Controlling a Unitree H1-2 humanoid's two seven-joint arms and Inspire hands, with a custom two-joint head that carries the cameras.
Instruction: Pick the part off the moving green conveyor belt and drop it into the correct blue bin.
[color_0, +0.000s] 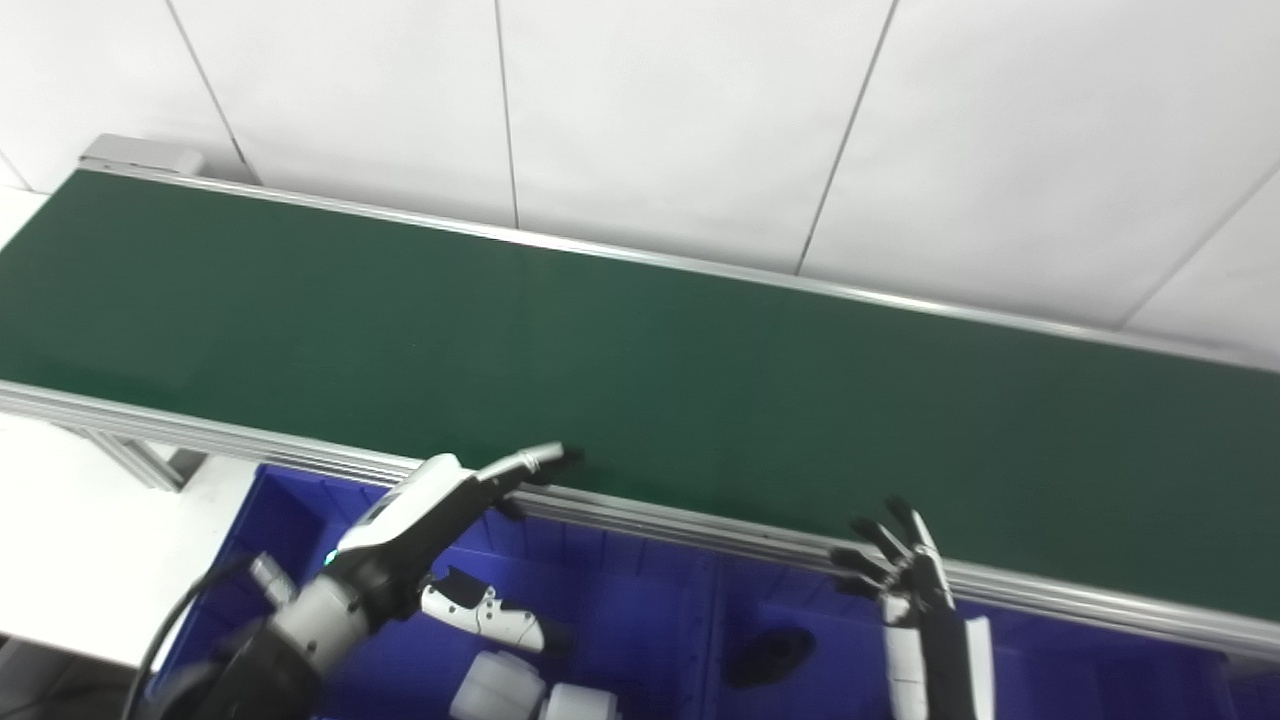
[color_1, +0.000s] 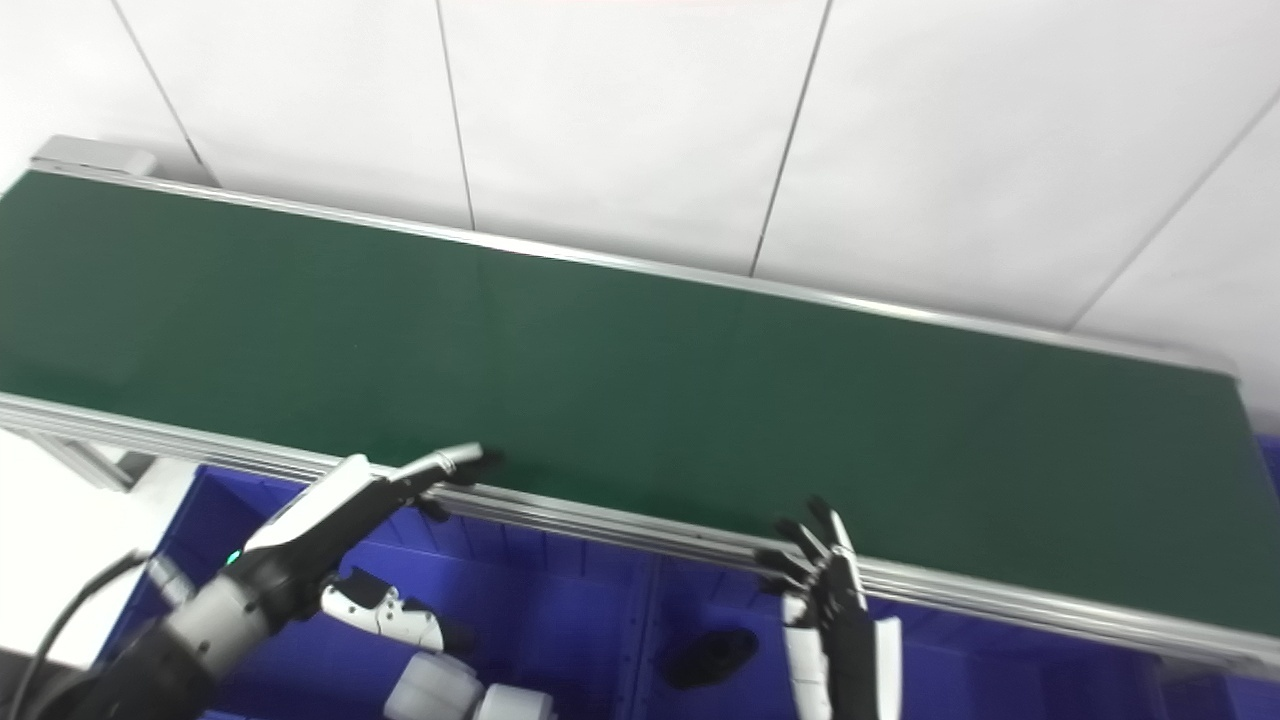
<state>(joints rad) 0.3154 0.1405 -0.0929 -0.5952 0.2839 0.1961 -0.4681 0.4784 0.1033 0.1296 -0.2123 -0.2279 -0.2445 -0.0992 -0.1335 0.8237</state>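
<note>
The green conveyor belt (color_0: 640, 370) runs across the view and carries no part. My left hand (color_0: 440, 500) is open and empty, its fingers stretched toward the belt's near rail above the left blue bin (color_0: 600, 610). My right hand (color_0: 915, 590) is open and empty, fingers spread upward at the near rail above the right blue bin (color_0: 820, 620). White parts (color_0: 525, 690) lie in the left bin. A dark part (color_0: 768, 655) lies in the right bin.
The belt's aluminium near rail (color_0: 700, 525) separates belt and bins. A white tiled wall (color_0: 700, 120) stands behind the belt. A white surface (color_0: 90, 540) lies at the left beside the bins.
</note>
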